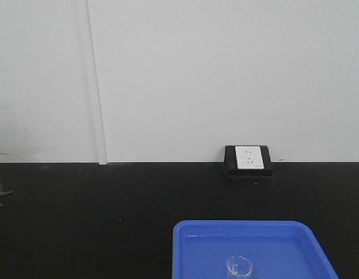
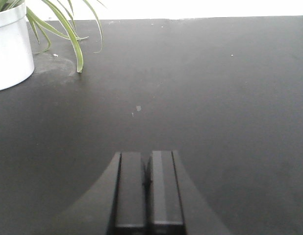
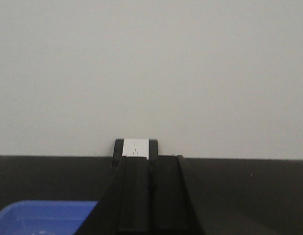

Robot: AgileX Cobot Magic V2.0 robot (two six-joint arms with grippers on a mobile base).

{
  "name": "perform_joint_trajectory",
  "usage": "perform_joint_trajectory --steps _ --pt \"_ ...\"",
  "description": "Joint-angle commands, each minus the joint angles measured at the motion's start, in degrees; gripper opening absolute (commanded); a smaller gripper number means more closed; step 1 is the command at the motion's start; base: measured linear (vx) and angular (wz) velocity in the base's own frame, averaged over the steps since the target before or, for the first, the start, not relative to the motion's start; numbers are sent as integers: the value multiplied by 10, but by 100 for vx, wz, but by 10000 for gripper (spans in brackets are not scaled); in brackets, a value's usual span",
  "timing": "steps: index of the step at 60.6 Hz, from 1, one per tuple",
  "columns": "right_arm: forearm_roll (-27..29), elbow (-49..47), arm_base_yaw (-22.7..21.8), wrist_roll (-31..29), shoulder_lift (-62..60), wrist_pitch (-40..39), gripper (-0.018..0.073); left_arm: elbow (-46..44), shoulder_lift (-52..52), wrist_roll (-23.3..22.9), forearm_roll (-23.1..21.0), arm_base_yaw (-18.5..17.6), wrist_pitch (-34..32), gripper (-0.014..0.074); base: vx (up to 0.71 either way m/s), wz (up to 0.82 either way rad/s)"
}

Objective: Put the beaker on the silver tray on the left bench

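Matte black left claw, matching right claw

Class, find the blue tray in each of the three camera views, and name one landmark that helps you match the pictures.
Exterior front-facing: the blue tray lies along the bottom edge, right of centre.
Left wrist-mounted: not in it; only black countertop and a potted plant show.
Right wrist-mounted: one corner of it shows at the bottom left.
Shared landmark: the white wall socket, behind the tray in the front and right wrist views.
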Motion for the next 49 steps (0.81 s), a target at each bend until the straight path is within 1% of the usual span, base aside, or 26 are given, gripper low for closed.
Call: perform_joint_trajectory --steps 1,16,28,33,42,49 --pt "-2 -20 -3 0 51 -34 -6 12 -6 0 -4 0 -45 1 0 0" --pt "0 -20 -3 0 137 -45 24 12 -6 0 -4 0 -45 1 0 0" --pt "1 -20 -3 0 189 -69 107 12 -6 0 -4 0 -45 1 0 0" --pt "1 -20 -3 0 208 -68 169 12 -6 0 -4 0 -45 1 0 0" --pt "1 -20 -3 0 253 -67 323 12 -6 0 -4 0 -45 1 0 0" --pt "1 -20 -3 0 298 -90 416 12 -6 0 -4 0 -45 1 0 0"
